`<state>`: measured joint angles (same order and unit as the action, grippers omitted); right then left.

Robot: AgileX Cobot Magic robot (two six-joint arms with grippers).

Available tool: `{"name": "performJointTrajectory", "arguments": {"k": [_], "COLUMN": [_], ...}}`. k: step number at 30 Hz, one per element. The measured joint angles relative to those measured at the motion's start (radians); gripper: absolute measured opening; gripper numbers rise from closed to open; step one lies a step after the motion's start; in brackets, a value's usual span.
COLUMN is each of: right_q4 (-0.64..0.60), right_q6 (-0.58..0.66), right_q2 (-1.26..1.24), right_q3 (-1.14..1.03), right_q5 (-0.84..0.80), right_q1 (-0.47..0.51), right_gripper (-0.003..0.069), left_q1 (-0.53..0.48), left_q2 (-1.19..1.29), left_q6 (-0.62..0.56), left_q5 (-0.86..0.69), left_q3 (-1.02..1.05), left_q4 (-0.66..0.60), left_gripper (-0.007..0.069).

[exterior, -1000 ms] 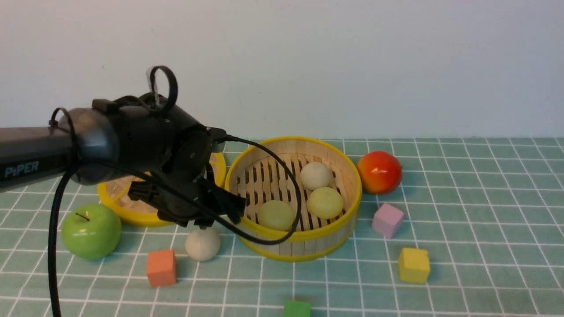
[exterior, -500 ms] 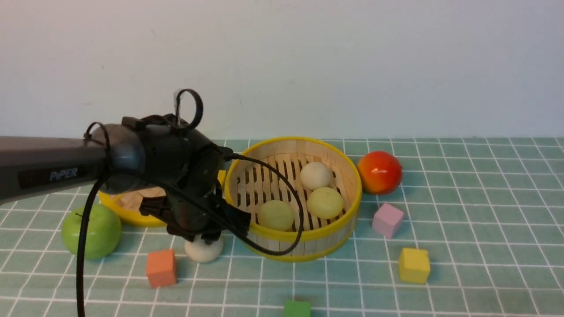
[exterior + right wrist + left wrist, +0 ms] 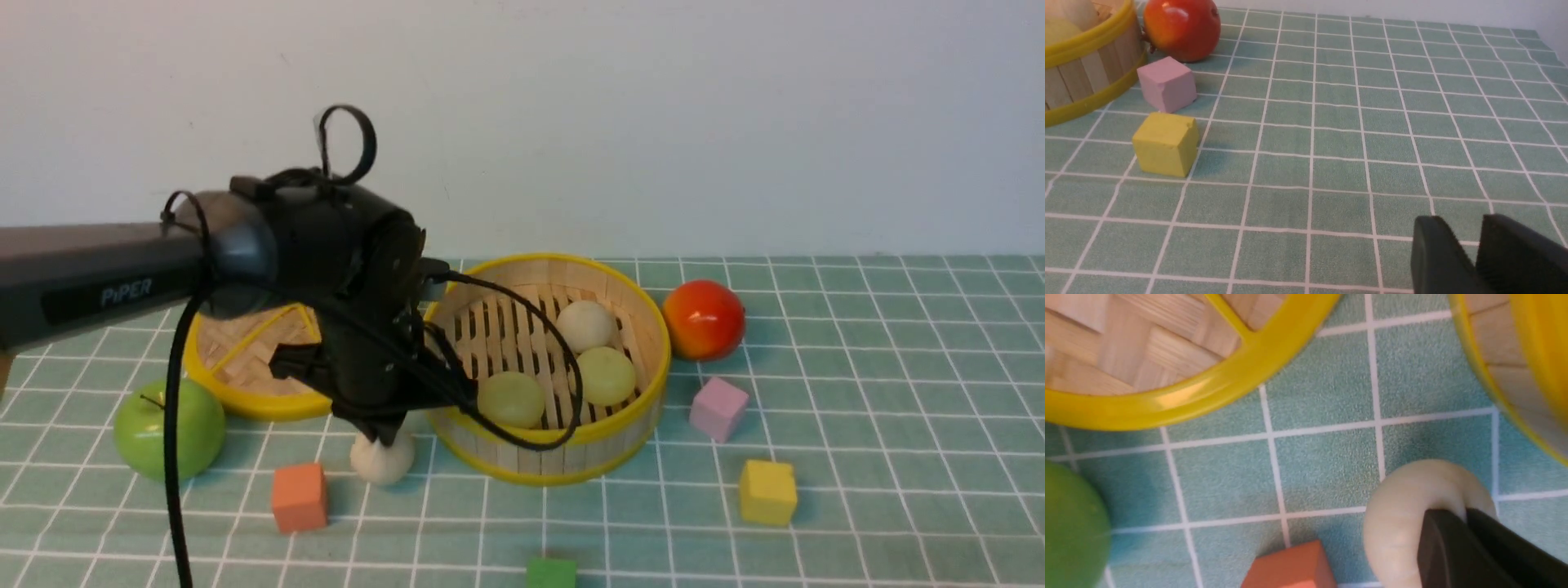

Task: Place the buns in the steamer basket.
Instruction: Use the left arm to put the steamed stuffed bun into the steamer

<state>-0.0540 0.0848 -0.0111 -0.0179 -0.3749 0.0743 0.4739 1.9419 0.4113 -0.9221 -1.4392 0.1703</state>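
Observation:
An off-white bun (image 3: pixel 382 461) sits at the mat in front of the steamer basket's (image 3: pixel 531 461) left side. My left gripper (image 3: pixel 381 434) reaches down from above and is shut on it. The black fingers (image 3: pixel 1453 543) pinch into the bun's (image 3: pixel 1400 514) soft top. Inside the basket lie three buns: an off-white one (image 3: pixel 584 325) and two yellow-green ones (image 3: pixel 605 375) (image 3: pixel 511 398). My right gripper (image 3: pixel 1461 222) hovers low over bare mat, right of the basket (image 3: pixel 1086 69), slightly open and holding nothing. The front view does not show it.
The woven lid (image 3: pixel 245 367) lies left of the basket, with a green apple (image 3: pixel 155 429) in front of it. An orange cube (image 3: pixel 299 496) stands close to the gripped bun. A red fruit (image 3: pixel 703 319), pink cube (image 3: pixel 718 407), yellow cube (image 3: pixel 767 491) and green cube (image 3: pixel 550 572) lie around.
My left gripper came down onto the off-white bun and closed on it, squeezing it narrower. The wrist has swung a little toward the basket.

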Motion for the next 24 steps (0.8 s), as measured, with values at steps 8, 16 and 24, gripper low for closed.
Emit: {"name": "performJointTrajectory", "arguments": {"k": [8, 16, 24], "right_q4": [0.0, -0.001, -0.001], "right_q6": [0.0, 0.0, 0.0], "right_q2": [0.0, 0.0, 0.0], "right_q3": [0.0, 0.0, 0.0], "right_q5": [0.0, 0.0, 0.0], "right_q1": [0.0, 0.0, 0.0], "right_gripper": [0.0203, 0.0213, 0.0224], "left_q1": [0.0, 0.0, 0.001], "left_q2": [0.005, 0.024, 0.159], "left_q6": [-0.006, -0.059, -0.038], "left_q5": [-0.072, 0.144, 0.212], "left_q3": [-0.251, -0.321, -0.321], "left_q4": [-0.001, -0.109, -0.123], "left_gripper": [-0.0006, -0.0006, 0.0]}}
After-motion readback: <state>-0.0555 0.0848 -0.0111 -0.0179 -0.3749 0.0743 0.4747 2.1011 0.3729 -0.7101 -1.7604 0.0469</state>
